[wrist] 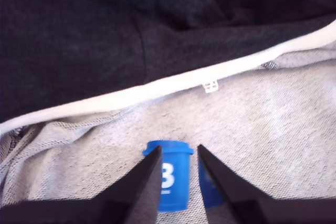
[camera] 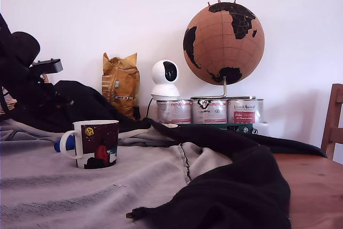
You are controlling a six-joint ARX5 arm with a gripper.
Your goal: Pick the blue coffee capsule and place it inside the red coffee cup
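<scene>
In the wrist view we see the gripper (wrist: 178,169) with its jaws parted, straddling the blue coffee capsule (wrist: 169,179), which lies on its side on grey cloth (wrist: 262,129); contact we cannot tell. In the exterior view it peeks out behind the red coffee cup (camera: 96,144).

Wooden table (camera: 316,181) draped in clothing
Grey garment (camera: 64,186) and black garment (camera: 236,186) cover it; red coffee cup (camera: 96,143) and blue coffee capsule (wrist: 171,174) rest on the grey.
</scene>
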